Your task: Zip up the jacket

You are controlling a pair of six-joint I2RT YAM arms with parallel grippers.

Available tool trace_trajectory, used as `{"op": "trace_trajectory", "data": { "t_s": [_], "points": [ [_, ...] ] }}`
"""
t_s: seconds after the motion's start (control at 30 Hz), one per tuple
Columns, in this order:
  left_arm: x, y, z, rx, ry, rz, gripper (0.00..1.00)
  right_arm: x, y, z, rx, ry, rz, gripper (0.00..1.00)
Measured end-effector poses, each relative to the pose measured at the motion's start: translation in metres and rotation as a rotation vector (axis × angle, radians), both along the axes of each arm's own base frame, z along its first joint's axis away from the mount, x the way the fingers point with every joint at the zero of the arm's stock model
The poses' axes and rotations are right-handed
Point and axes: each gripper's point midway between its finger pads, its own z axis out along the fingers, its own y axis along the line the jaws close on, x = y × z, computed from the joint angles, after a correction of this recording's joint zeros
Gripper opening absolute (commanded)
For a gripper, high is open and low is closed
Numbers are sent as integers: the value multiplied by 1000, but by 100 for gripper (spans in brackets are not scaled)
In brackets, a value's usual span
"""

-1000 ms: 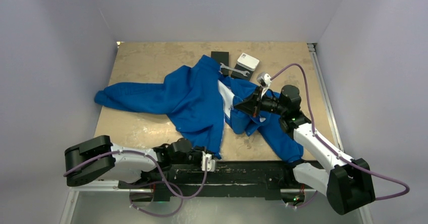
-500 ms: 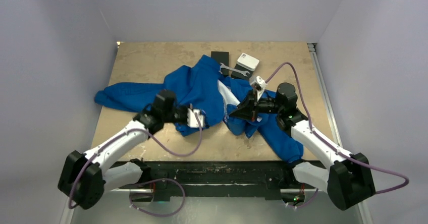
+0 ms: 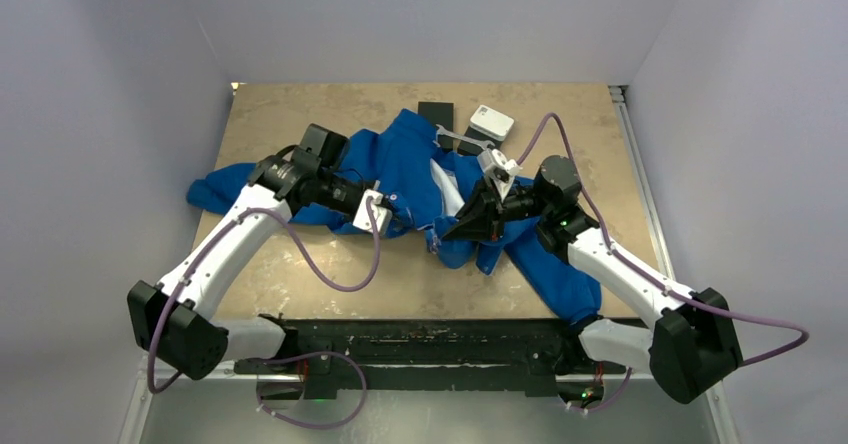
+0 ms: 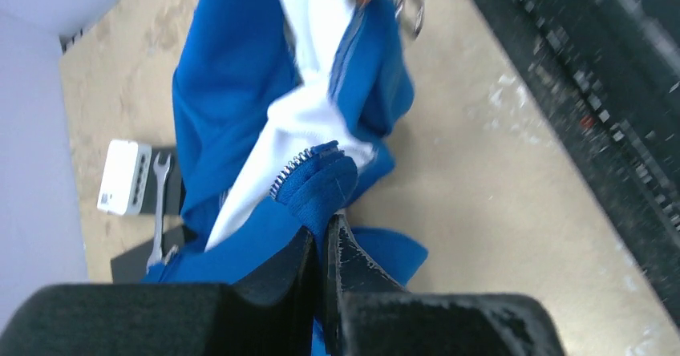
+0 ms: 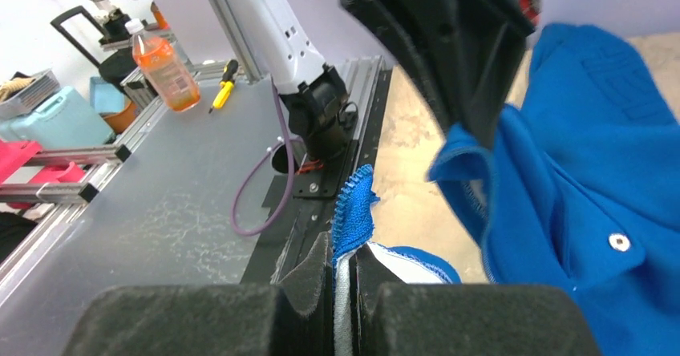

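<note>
Centrally, crumpled royal-blue jacket (image 3: 400, 159), white lining showing, left pincer (image 3: 396, 216) and right pincer (image 3: 447, 235) each clenching a zipper edge.

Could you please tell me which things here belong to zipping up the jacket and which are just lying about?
For the job:
jacket
left gripper, shut on one zipper edge
right gripper, shut on the other zipper edge

Lying about, beyond the jacket:
wrench
white box
black block
</note>
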Motion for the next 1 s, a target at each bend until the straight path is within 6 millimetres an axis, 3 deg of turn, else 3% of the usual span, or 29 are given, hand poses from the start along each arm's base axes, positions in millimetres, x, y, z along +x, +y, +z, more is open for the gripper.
{"op": "trace_trajectory", "data": {
  "t_s": [0.13,0.4,0.63,1.0],
  "points": [
    [-24,-14,25,-82,78,5,1,1,2,19,55,-45,-5,0],
    [-32,-27,50,-182,216,99,0,8,6,31,97,-79,-49,0],
    [-33,-32,45,-198,273,116,0,10,7,28,88,-81,-47,0],
    [-46,-32,45,-219,285,58,0,-8,9,27,89,-47,125,0]
  ]
}}
